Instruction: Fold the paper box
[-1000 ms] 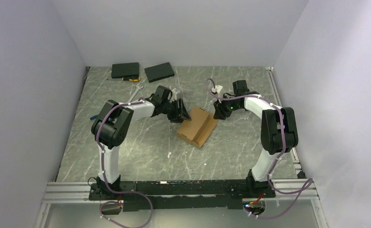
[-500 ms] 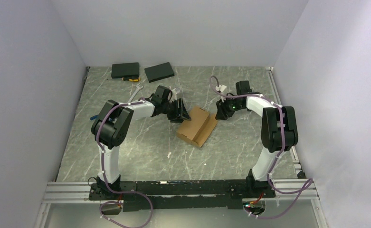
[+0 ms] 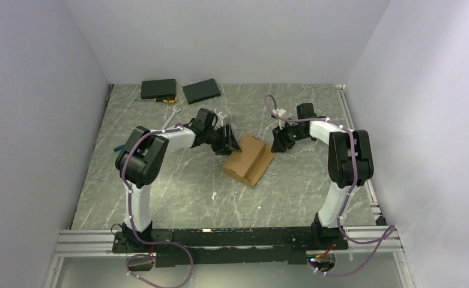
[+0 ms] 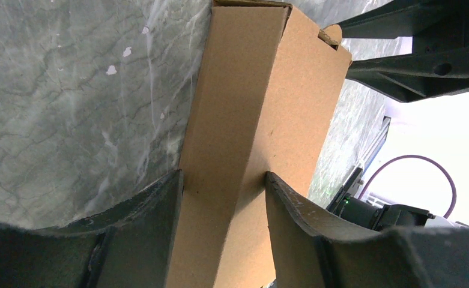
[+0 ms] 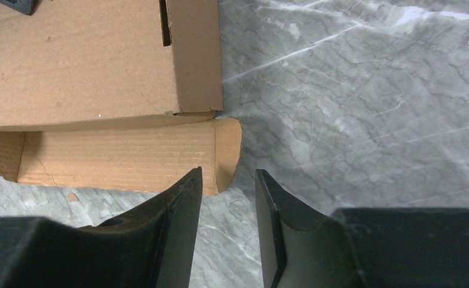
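Brown corrugated cardboard box lies on the grey marbled surface, one panel between the left tool's still-open fingers; the right tool (released, empty) hovers, the box's rounded flap just ahead of its fingertips.

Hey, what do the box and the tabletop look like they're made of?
Paper box: brown corrugated cardboard, matte; fine ribbed lines show on its lower flap. Tabletop: grey-green marble-look surface with white veins and slight sheen; real stone or printed laminate, I cannot tell.
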You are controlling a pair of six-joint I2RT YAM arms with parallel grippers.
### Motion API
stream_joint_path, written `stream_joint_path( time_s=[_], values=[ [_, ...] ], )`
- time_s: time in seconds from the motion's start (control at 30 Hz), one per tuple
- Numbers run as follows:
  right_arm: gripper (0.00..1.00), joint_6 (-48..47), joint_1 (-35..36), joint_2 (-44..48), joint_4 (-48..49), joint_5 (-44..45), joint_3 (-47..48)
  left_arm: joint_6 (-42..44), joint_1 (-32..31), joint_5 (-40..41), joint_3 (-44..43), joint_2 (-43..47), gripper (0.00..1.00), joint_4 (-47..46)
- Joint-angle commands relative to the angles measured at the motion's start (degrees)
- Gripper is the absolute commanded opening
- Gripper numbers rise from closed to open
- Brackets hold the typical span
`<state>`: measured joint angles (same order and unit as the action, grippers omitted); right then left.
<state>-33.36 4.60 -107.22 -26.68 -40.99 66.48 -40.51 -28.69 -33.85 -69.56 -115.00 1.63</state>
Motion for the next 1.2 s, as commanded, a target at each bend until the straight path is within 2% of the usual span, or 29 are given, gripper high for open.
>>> stream_joint_path(
  time_s=[0.0, 0.07, 0.23, 0.3, 0.83, 1.17],
  values=[
    [0.36, 0.0, 1.0, 0.2, 1.5, -1.5, 2.2, 2.0, 0.3, 2.3, 1.4, -1.0, 0.57, 2.2],
    [0.31, -0.3, 1.6, 0.2, 1.8, -1.3, 2.2, 2.1, 0.3, 2.2, 1.4, -1.0, 0.57, 2.1],
    [0.04, -1.7, 2.7, 2.1, 4.0, -0.4, 0.2, 1.9, 0.3, 1.9, 1.6, -0.9, 0.57, 1.7],
    [0.0, -2.4, 3.3, 3.5, 5.3, 0.7, -1.1, 1.9, 0.3, 1.9, 1.6, -0.9, 0.57, 1.6],
    [0.0, -5.7, 9.2, 5.8, 5.6, 8.0, -1.6, 5.0, 0.2, -0.3, -1.5, -2.2, 0.57, 5.0],
    [0.0, -7.1, 11.3, 4.2, 2.3, 10.0, 2.8, 12.1, -0.2, -3.8, -8.5, -6.3, 0.56, 13.4]
  ],
)
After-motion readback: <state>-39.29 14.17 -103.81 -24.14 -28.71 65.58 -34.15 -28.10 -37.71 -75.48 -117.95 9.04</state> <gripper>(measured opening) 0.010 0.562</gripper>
